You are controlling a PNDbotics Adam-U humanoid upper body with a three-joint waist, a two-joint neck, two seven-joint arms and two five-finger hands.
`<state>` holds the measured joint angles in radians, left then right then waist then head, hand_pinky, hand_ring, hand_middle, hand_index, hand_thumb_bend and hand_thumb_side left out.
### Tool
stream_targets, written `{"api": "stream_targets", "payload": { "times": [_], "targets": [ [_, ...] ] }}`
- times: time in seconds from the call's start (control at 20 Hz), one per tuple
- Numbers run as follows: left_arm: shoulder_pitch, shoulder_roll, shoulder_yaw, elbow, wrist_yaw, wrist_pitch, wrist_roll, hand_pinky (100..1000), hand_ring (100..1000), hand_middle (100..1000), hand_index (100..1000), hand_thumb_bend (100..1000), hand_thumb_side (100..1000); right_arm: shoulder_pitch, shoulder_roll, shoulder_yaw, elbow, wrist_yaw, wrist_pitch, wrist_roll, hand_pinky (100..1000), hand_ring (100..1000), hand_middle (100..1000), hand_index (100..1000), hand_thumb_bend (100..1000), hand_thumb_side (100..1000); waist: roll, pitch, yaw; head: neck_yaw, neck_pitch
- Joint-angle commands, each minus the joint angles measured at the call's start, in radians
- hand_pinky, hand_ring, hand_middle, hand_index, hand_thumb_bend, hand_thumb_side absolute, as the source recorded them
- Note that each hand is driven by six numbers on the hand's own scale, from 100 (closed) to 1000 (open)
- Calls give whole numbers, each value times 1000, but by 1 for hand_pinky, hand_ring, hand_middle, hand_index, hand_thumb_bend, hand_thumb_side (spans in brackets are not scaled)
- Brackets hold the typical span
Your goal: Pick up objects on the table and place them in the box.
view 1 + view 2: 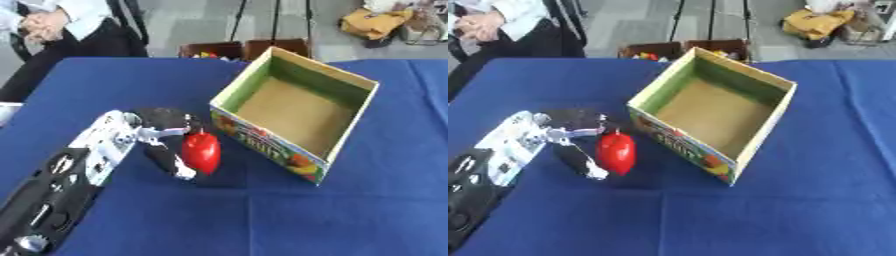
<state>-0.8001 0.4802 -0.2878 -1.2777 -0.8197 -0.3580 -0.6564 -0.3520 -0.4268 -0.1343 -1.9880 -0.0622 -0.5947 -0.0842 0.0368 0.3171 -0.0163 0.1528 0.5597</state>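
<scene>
A red apple sits against my left hand (162,135), whose dark fingers curl round it, just above the blue table (262,215). The hand comes in from the lower left on a black and silver arm (61,190). To the right stands the open cardboard box (296,112) with a fruit print on its front wall; its inside looks empty. The apple is left of the box's near corner, outside it. My right hand shows in neither view.
Behind the table's far edge stands a brown crate (241,49) with coloured items. A seated person (61,25) is at the far left. A yellow bag (374,22) lies on the floor at the far right.
</scene>
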Motion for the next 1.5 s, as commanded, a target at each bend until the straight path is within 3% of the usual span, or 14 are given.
{"api": "stream_targets", "payload": {
  "times": [0.05,0.3,0.55,1.05,1.5],
  "targets": [
    [-3,8,-2,10,-17,1,-4,204,555,754,911,412,609,-14,-15,-3,-12,5,3,-7,825,870,636,815,100,824,-2,4,1,3,-4],
    [-4,11,-2,-2,-14,6,12,146,499,615,769,372,565,-14,-14,-2,-12,8,8,-12,828,872,634,818,100,827,-1,3,2,3,0],
    [-4,12,-1,-6,-25,16,51,100,457,539,723,249,516,-15,-13,-1,-12,7,10,-14,828,872,635,817,100,827,-2,3,1,5,-3],
    [4,30,2,-60,-11,22,95,100,432,515,697,100,499,-6,-17,-5,-12,5,13,-19,829,871,636,818,100,824,-1,-14,8,-2,6],
    [44,112,23,-262,122,34,43,100,424,506,695,100,490,7,-31,-11,-12,-2,20,-28,829,870,637,819,100,825,15,-41,26,-22,18]
  ]
}}
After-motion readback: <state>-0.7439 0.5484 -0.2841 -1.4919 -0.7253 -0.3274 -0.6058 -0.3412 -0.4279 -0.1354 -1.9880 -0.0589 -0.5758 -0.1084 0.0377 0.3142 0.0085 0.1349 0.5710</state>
